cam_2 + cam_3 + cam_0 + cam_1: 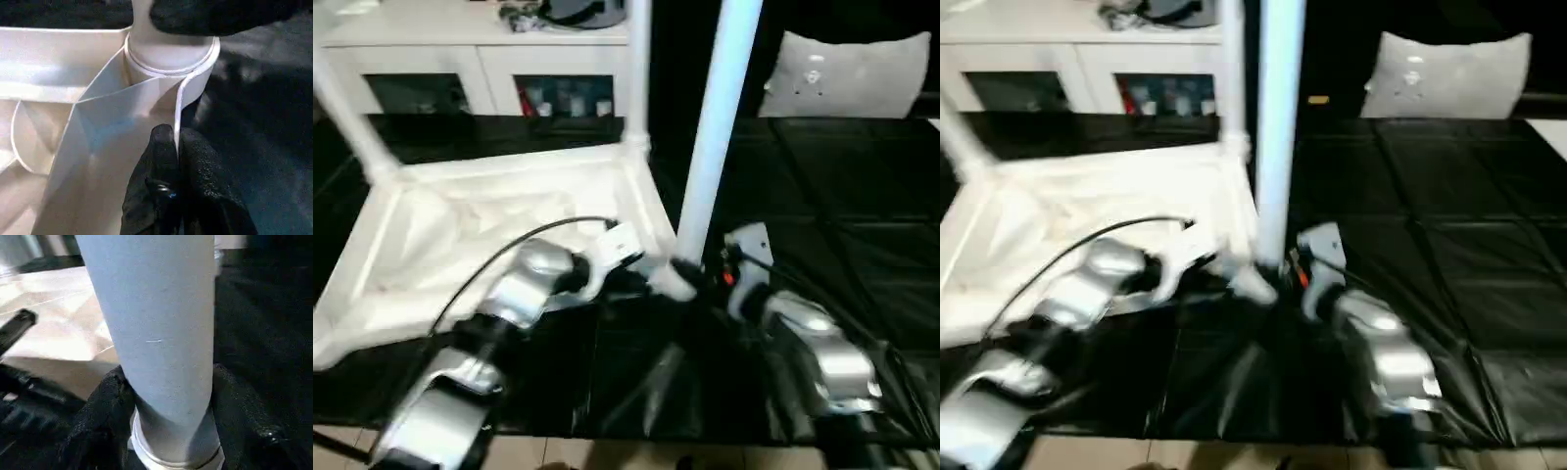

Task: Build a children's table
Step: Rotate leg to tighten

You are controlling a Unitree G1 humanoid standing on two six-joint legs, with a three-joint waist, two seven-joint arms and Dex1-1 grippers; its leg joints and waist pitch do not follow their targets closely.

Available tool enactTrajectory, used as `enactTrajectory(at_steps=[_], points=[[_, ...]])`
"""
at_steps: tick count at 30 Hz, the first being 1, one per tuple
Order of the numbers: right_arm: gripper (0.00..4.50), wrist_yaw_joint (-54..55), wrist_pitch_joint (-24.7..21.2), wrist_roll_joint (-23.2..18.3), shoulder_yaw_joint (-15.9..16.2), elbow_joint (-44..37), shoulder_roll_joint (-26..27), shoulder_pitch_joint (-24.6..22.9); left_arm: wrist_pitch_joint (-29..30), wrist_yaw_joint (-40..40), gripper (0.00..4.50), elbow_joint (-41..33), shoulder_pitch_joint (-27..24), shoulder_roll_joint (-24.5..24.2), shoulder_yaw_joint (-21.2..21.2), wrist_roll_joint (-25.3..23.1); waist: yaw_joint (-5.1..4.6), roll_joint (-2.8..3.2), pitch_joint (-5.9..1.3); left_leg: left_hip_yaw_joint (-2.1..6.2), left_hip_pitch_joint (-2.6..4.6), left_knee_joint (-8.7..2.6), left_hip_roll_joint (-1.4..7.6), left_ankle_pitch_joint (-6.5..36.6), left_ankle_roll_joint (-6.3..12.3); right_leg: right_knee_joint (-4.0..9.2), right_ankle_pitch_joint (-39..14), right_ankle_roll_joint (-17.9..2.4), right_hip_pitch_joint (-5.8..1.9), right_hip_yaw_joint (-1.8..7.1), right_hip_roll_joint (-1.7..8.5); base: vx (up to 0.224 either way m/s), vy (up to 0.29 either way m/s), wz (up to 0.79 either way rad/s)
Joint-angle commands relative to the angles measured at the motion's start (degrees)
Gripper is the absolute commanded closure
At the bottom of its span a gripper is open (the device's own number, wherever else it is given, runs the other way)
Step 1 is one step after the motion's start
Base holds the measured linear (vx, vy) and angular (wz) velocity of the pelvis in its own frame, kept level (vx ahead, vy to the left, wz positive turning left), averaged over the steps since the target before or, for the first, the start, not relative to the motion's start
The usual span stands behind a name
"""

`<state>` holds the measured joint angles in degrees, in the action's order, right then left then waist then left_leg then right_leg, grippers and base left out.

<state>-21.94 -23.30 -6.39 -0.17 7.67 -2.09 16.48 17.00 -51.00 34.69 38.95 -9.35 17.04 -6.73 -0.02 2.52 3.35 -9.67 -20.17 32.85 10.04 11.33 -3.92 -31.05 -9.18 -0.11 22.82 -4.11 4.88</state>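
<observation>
The children's table lies upside down on the black mat, its ribbed white underside (489, 225) facing up. Two legs stand in the far corner sockets, one on the left (347, 108) and one on the right (638, 69). A third leg (715, 127) stands tilted at the near right corner socket (168, 58). My right gripper (168, 396) is shut on this leg just above its base, one black finger (105, 406) on each side. My left gripper (175, 139) is shut, pinching the top's thin side rim right beside that socket.
A white cabinet with glass doors (480, 69) stands behind the table. A pale cushion (847, 73) rests at the back right. The black mat (842, 225) stretches to the right, and light floor (636, 455) shows along its near edge. A black cable (509, 245) arcs over my left forearm.
</observation>
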Motion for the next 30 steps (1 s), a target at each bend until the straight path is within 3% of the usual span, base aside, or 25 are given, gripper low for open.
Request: enactTrajectory(at_steps=[1, 3, 5, 6, 7, 8, 9, 11, 13, 14, 15, 16, 17, 18, 19, 20, 22, 24, 26, 30], points=[[2.51, 3.23, -1.35, -0.08, 5.17, 4.58, 5.82, 0.44, -1.61, 6.2, 4.5, 0.22, 2.16, 4.39, -0.41, 0.4, -0.27, -0.75, -2.06, 1.57, 0.48, -4.76, 1.74, 22.98, 1.87, 5.59, -36.41, -3.82, -1.18, 1.08, 3.31, 0.0, 0.0, 0.0], [2.51, 8.21, -1.08, 1.35, 4.01, 5.82, 8.21, 1.92, -2.83, 6.41, 4.5, 0.38, 2.36, 4.88, -0.29, -0.15, -0.8, -0.6, -1.93, 1.78, 0.0, -5.21, 1.97, 23.36, 1.83, 5.26, -34.26, -4.45, -1.35, 1.2, 3.37, 0.0, 0.0, 0.0], [2.51, 9.68, -0.87, 1.62, 3.53, 5.85, 8.89, 2.37, -3.55, 5.85, 4.5, 0.3, 2.4, 4.77, -0.06, -0.3, -1.0, -0.61, -2.08, 1.71, 0.16, -5.23, 2.0, 23.71, 1.91, 5.08, -32.19, -5.28, -1.35, 1.47, 3.4, 0.0, 0.0, 0.0], [2.17, 9.87, -0.29, 1.6, 3.21, 5.56, 8.99, 2.34, -3.71, 5.78, 4.5, 0.28, 2.39, 4.58, -0.04, -0.39, -0.98, -0.6, -2.11, 1.63, -0.04, -5.3, 2.17, 22.9, 2.06, 4.77, -29.58, -6.17, -1.47, 1.76, 3.46, 0.0, 0.0, 0.0], [1.96, 10.12, 0.34, 1.74, 2.81, 5.18, 8.76, 2.11, -4.8, 5.17, 4.5, 0.33, 2.28, 4.03, 0.15, -0.5, -1.06, -1.37, -2.56, 1.45, -0.12, -5.16, 2.23, 21.88, 2.26, 4.58, -27.99, -6.74, -1.72, 1.87, 3.43, 0.0, 0.0, 0.0], [1.8, 10.59, 0.86, 1.88, 2.42, 4.93, 8.59, 1.88, -5.71, 4.58, 4.5, 0.4, 2.17, 3.55, 0.4, -0.51, -0.82, -1.1, -2.56, 1.48, -0.22, -5.18, 2.3, 20.73, 2.38, 4.21, -26.32, -7.45, -1.82, 2.02, 3.64, 0.0, 0.0, 0.0], [1.72, 10.86, 1.46, 1.62, 1.41, 4.43, 8.12, 1.24, -7.01, 3.31, 4.5, 0.26, 1.76, 2.6, 0.77, -0.47, -0.53, -0.8, -2.87, 1.1, -0.23, -4.94, 2.4, 17.58, 2.76, 3.63, -20.64, -9.63, -1.92, 2.37, 3.62, 0.0, 0.0, 0.0], [1.6, 10.25, 2.33, 1.6, 0.55, 3.52, 7.06, 0.2, -9.37, 0.57, 4.5, -0.1, 0.97, 1.48, 1.11, 0.12, -0.27, -1.05, -3.01, 0.82, -0.51, -4.72, 2.46, 14.25, 3.8, 3.06, -15.41, -11.55, -2.23, 2.44, 3.56, 0.0, 0.0, 0.0], [1.39, 9.49, 3.03, 1.69, 0.45, 2.66, 6.15, -0.54, -10.12, -0.16, 4.5, -0.3, 0.57, 1.04, 1.12, 0.26, 0.01, -0.93, -3.36, 0.5, -0.41, -4.22, 2.36, 11.2, 4.64, 2.45, -11.1, -13.16, -2.43, 2.55, 3.61, 0.064, -0.019, 0.05], [1.36, 7.75, 3.8, 1.33, 0.34, 0.22, 4.29, -2.22, -10.81, -1.04, 4.5, -0.58, 0.0, 0.46, 1.13, 0.35, 0.43, -1.17, -3.51, 0.25, -0.21, -3.88, 2.35, 8.95, 5.71, 2.15, -8.06, -14.03, -2.46, 2.58, 3.48, 0.07, -0.023, 0.06], [1.19, 4.46, 4.73, 0.32, 0.14, -3.43, 1.56, -4.6, -12.43, -2.34, 4.5, -0.74, -0.51, -0.31, 1.59, 0.26, 0.84, -1.33, -3.78, 0.32, -0.53, -3.6, 2.42, 5.79, 7.13, 1.34, -4.11, -14.7, -3.05, 2.65, 3.62, 0.072, -0.027, 0.05], [1.19, 3.75, 4.97, 0.07, 0.11, -4.17, 0.99, -5.09, -12.87, -2.59, 4.5, -0.71, -0.59, -0.45, 1.69, 0.2, 1.18, -1.17, -3.94, 0.29, -0.4, -3.43, 2.53, 4.08, 7.87, 1.04, -1.93, -15.16, -3.03, 2.64, 3.58, 0.065, -0.023, 0.02], [0.98, 0.96, 4.8, -1.43, -0.86, -7.23, -1.36, -7.13, -13.06, -3.26, 4.5, -0.97, -1.11, -0.72, 1.66, 0.46, 1.15, -1.83, -4.24, 0.16, -0.66, -2.87, 2.29, 0.6, 9.53, 0.27, 3.09, -16.18, -3.11, 2.74, 3.46, 0.065, -0.023, 0.02], [0.98, -1.99, 4.2, -3.33, -1.78, -9.96, -3.37, -8.81, -13.54, -3.93, 4.5, -1.32, -1.55, -1.01, 1.64, 0.76, 1.9, -1.79, -4.52, 0.17, -0.74, -2.31, 2.26, -2.51, 11.55, -0.42, 7.56, -16.94, -3.31, 2.88, 3.67, 0.0, 0.0, 0.0], [0.94, -3.77, 3.79, -4.51, -2.31, -11.53, -4.51, -9.74, -13.91, -4.34, 4.5, -1.54, -1.8, -1.19, 1.65, 0.93, 2.28, -1.88, -4.37, 0.13, -1.0, -2.19, 2.22, -3.35, 13.28, -0.47, 8.35, -17.09, -3.28, 2.74, 3.69, 0.0, 0.0, 0.0], [0.75, -5.78, 3.53, -5.92, -2.99, -13.27, -5.78, -10.69, -13.88, -4.03, 4.5, -1.76, -2.02, -1.12, 1.16, 1.32, 2.32, -2.18, -4.34, 0.0, -1.02, -2.14, 2.21, -2.46, 13.63, -0.3, 7.05, -17.08, -3.2, 2.72, 3.71, 0.0, 0.0, 0.0], [0.58, -10.1, 2.11, -9.63, -4.65, -16.93, -8.43, -12.51, -14.07, -3.88, 4.5, -2.1, -2.22, -0.86, -0.2, 2.61, 2.59, -2.61, -3.96, -0.02, -1.12, -2.41, 2.38, 2.83, 11.86, 0.67, -4.43, -15.07, -3.31, 2.56, 3.83, 0.0, 0.0, 0.0], [0.46, -12.35, 1.27, -11.8, -5.71, -18.81, -10.16, -13.55, -14.12, -4.82, 4.5, -2.46, -2.32, -1.03, -0.66, 3.55, 2.5, -2.34, -3.6, 0.01, -0.95, -2.78, 2.43, 5.84, 9.45, 1.52, -13.05, -13.04, -3.02, 2.46, 3.67, 0.0, 0.0, 0.0], [0.21, -15.07, 0.34, -14.58, -6.86, -20.92, -12.6, -14.77, -13.94, -6.3, 4.06, -3.42, -2.56, -1.42, -1.23, 5.07, 2.62, -2.48, -3.5, 0.01, -0.66, -2.91, 2.52, 7.82, 7.66, 1.97, -17.92, -11.3, -2.79, 2.55, 3.55, 0.0, 0.0, 0.0], [0.01, -16.91, -1.5, -18.3, -7.78, -23.78, -14.48, -15.16, -12.05, -7.46, 3.77, -6.08, -3.05, -1.95, -2.24, 6.89, 2.75, -2.23, -3.54, 0.26, -0.71, -3.16, 2.81, 8.46, 6.37, 1.82, -17.67, -11.34, -2.42, 2.49, 3.43, 0.0, 0.0, 0.0]])
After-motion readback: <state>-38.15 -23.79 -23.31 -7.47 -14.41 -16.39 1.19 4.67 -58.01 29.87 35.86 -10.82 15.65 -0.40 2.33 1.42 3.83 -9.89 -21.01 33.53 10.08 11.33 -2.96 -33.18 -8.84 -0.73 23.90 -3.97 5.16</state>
